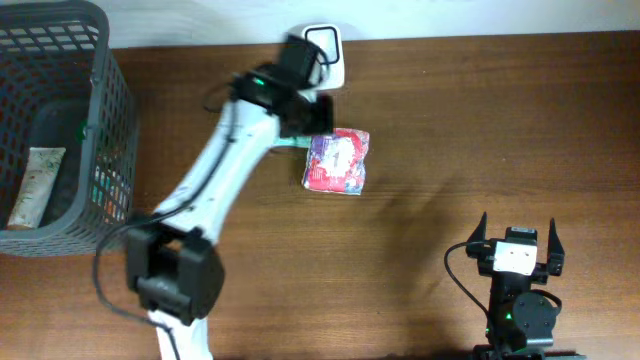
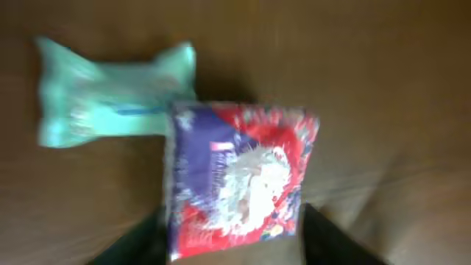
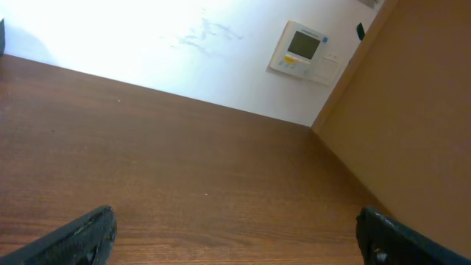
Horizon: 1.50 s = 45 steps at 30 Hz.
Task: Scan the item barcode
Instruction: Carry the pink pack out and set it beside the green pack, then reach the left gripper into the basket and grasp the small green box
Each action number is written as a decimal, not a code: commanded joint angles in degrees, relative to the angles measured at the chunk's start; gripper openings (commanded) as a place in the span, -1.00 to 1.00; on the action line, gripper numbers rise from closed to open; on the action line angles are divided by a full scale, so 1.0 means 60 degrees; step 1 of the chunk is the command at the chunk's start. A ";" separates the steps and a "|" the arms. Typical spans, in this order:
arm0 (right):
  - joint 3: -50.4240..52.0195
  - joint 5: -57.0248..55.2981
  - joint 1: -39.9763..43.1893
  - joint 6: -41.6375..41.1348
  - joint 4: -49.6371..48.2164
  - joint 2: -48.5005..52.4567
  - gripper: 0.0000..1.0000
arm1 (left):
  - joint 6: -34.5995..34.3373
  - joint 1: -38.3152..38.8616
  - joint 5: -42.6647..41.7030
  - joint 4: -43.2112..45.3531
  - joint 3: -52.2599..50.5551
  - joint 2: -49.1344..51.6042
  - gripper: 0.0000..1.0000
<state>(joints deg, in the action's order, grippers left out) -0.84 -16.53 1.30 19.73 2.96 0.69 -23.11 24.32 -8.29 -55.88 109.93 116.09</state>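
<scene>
left gripper (image 2: 232,221): fingers partly open above red-purple plastic packet (image 1: 337,160) on brown wooden table (image 1: 450,120) | right gripper (image 1: 517,222): fingers wide apart

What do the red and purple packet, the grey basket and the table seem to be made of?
Red and purple packet: likely thin glossy plastic film, judging by its crinkled, printed surface. Grey basket: probably moulded plastic, matte, with a lattice wall. Table: wood or wood-look laminate; brown grain lines, smooth finish.
</scene>
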 commanded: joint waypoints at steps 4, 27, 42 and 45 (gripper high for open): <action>0.0087 -0.0109 0.0047 -0.0007 0.0007 -0.0055 0.97 | 0.0153 -0.1730 0.0106 -0.0484 0.1563 -0.2787 0.73; 0.0087 -0.0109 0.0047 -0.0007 0.0007 -0.0055 0.97 | 0.0896 -0.8786 0.2918 -0.1104 0.1362 -0.2466 0.85; 0.0087 -0.0109 0.0047 -0.0007 0.0007 -0.0055 0.97 | 0.0718 -0.8921 0.2022 -0.3679 0.1362 0.1297 0.79; 0.0087 -0.0109 0.0047 -0.0007 0.0007 -0.0055 0.97 | 0.0721 -0.8921 0.2018 -0.3920 0.1362 0.1840 0.79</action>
<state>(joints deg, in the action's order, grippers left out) -0.84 -16.53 1.30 19.77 2.94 0.69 -19.07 -28.95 4.82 -78.76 118.06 124.16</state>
